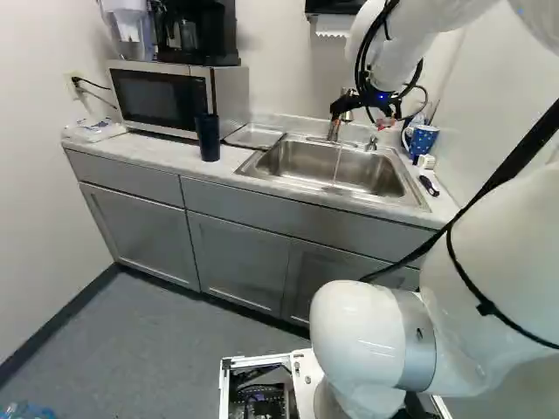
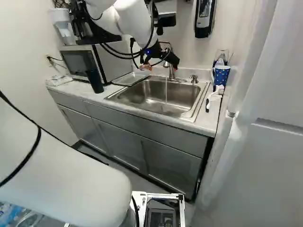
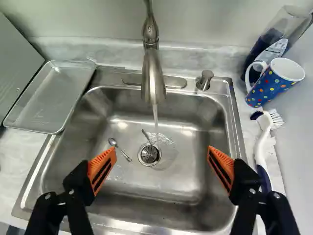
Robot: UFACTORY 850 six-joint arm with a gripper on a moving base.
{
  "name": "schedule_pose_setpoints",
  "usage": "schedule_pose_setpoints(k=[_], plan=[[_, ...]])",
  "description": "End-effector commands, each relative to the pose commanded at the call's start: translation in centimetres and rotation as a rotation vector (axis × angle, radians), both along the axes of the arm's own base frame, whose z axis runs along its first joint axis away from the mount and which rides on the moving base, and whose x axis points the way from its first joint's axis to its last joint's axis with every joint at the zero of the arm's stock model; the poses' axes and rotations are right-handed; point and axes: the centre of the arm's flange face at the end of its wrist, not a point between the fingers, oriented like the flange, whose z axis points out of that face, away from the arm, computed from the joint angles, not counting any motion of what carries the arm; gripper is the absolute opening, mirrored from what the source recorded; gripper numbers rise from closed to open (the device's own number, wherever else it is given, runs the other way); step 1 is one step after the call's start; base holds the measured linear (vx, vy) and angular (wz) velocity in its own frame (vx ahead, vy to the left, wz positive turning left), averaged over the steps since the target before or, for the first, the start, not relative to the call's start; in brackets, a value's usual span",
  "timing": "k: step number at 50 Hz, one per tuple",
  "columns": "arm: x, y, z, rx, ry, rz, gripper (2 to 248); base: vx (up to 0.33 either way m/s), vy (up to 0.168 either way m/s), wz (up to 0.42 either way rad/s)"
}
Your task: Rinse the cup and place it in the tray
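Observation:
High over the sink [image 1: 301,166], my gripper [image 1: 361,120] appears in the left base view. In the wrist view the gripper [image 3: 162,169] is open, its orange-padded fingers wide apart with nothing between them. A dark tall cup [image 1: 207,138] stands upright on the counter before the microwave. The dotted blue mug [image 3: 270,84], handle showing, is at the sink's other side, by the wall. Beside the sink, on the microwave's side, lies the shallow metal tray [image 3: 56,95], with nothing in it. Water [image 3: 155,117] runs from the faucet [image 3: 152,76] into the basin.
A spoon [image 3: 120,149] lies in the basin, with another slim metal piece at the drain [image 3: 149,154]. Near the mug are a clear-and-blue bottle [image 3: 274,44] and a white brush [image 3: 264,142]. The microwave [image 1: 166,96] carries a coffee maker [image 1: 196,30]. A side wall closely bounds the counter.

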Motion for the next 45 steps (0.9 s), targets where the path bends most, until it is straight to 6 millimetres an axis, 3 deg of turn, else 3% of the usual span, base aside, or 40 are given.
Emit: schedule_pose_setpoints(k=[12,45], plan=[[-0.1,0.8,0.0,0.0,-0.001,0.018,247,0.0,0.0,0.0],[-0.4,5.8,-0.1,-0.002,-0.007,0.136,247,0.0,0.0,0.0]])
